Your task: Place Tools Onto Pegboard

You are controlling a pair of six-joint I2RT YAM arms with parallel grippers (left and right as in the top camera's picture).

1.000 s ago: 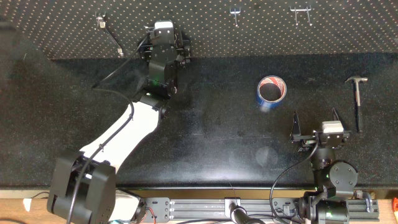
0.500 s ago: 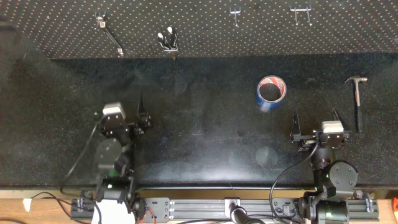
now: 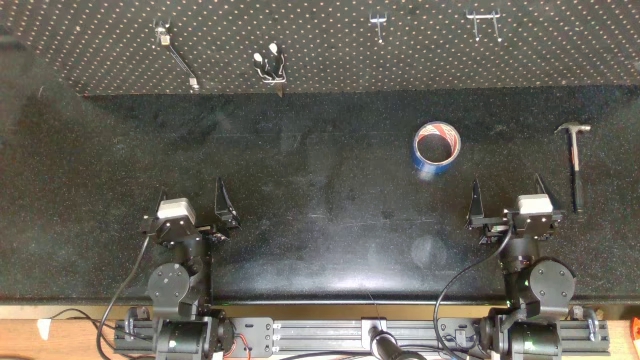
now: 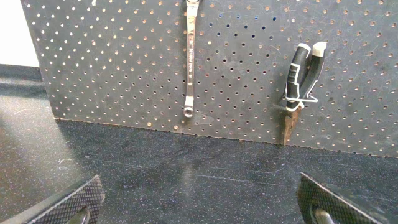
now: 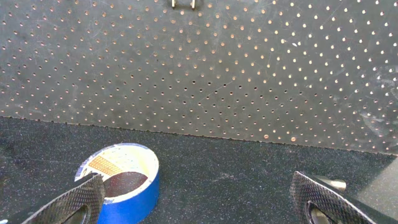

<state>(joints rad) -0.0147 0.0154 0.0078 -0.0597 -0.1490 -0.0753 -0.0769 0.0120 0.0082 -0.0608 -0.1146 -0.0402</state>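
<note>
The pegboard (image 3: 400, 40) stands far ahead of both grippers, along the back edge of the black worktop (image 3: 330, 200) that they rest low over. The left gripper (image 3: 190, 198) sits close to its own base with its fingers spread wide apart and nothing between them. The right gripper (image 3: 507, 192) sits the same way near its base, jaws wide and empty. The hammer (image 3: 575, 165) lies flat on the worktop just ahead of the right gripper and off to its right, head toward the board. A small pale shape beside the right finger in the right wrist view may be part of it, though that is hard to tell. The blue tape roll (image 3: 436, 147) stands ahead of the right gripper and a little to its left, well short of the board. The wrench (image 4: 191, 56) hangs on the board almost straight ahead of the left gripper. The pliers (image 4: 301, 81) hang ahead and to its right, handles up. Two bare hooks (image 3: 378, 20) (image 3: 485, 20) sit on the board ahead of the right gripper.
</note>
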